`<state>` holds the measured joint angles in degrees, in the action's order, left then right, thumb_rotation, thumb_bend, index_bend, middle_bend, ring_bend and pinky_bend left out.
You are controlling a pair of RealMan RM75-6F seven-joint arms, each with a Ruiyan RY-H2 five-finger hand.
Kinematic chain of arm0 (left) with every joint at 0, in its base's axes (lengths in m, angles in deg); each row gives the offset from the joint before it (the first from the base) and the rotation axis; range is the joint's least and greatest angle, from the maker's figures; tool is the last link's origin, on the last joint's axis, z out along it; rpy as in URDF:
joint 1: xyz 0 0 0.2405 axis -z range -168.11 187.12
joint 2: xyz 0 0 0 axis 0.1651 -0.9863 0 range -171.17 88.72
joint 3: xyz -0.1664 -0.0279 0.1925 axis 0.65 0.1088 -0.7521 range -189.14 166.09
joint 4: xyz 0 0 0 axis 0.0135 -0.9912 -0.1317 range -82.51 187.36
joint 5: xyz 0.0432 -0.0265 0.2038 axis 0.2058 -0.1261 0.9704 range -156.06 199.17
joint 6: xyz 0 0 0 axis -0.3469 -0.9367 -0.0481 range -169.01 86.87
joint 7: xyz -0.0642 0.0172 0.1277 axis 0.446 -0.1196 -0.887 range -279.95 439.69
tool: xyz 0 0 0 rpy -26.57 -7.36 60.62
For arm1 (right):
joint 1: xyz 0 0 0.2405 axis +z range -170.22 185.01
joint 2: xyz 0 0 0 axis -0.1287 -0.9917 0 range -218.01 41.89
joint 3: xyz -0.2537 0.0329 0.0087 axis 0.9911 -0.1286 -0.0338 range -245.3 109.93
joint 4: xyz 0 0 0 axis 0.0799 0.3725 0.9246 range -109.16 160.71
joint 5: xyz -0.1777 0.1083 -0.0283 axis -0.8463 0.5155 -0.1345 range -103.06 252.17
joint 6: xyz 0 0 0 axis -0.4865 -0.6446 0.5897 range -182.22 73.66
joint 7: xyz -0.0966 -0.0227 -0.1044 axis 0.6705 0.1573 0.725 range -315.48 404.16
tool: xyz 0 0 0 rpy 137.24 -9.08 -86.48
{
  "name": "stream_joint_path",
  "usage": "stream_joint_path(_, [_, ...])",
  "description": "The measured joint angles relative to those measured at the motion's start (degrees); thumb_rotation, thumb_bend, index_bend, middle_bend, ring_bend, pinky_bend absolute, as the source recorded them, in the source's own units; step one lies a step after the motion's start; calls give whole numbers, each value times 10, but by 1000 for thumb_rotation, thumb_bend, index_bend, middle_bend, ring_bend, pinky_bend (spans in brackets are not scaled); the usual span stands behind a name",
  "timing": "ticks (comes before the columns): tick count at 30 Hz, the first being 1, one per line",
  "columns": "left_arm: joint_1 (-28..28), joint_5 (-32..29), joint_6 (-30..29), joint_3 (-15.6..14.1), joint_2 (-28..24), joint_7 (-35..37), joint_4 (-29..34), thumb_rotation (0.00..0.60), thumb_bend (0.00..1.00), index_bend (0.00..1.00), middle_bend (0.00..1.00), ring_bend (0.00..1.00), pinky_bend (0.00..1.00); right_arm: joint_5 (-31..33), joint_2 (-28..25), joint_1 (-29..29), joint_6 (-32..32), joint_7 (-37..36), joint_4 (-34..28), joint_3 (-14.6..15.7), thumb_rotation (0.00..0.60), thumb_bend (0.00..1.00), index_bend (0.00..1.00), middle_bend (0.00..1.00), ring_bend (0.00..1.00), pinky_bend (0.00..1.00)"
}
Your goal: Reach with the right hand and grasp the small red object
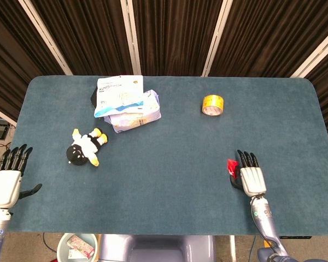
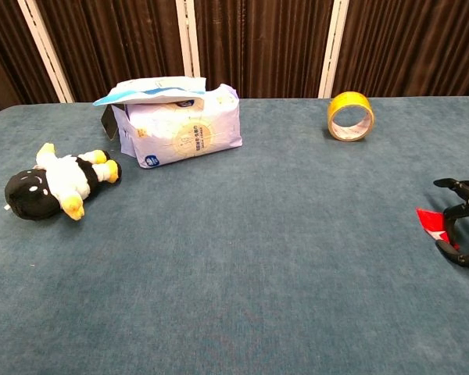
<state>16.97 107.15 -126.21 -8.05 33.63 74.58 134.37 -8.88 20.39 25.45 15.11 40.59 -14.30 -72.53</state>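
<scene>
The small red object lies near the table's front right, its edge tipped up off the cloth. My right hand sits right beside it, palm down. A finger curls over the red object from above and the thumb hooks in under it, so it is pinched between them; the other fingers reach forward. My left hand hangs off the table's front left corner, fingers apart and holding nothing; the chest view does not show it.
A yellow tape roll stands at the back right. A white and lilac packet lies at the back left, with a black, white and yellow plush toy in front of it. The blue table extends well to the right of my right hand.
</scene>
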Motion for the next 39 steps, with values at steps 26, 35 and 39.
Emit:
stream_joint_path(26, [8, -16, 21, 3, 2, 5, -7, 600, 88, 0, 0, 0, 0, 12, -1, 35, -28, 7, -8, -17, 600, 630, 757, 106, 0, 0])
stream_joint_path(35, [8, -16, 21, 2, 2, 6, -7, 600, 94, 0, 0, 0, 0, 14, -23, 39, -15, 10, -21, -25, 600, 633, 763, 109, 0, 0])
stream_joint_path(39, [8, -16, 19, 2, 2, 5, -7, 600, 95, 0, 0, 0, 0, 14, -43, 44, -8, 17, -36, -31, 600, 633, 763, 110, 0, 0])
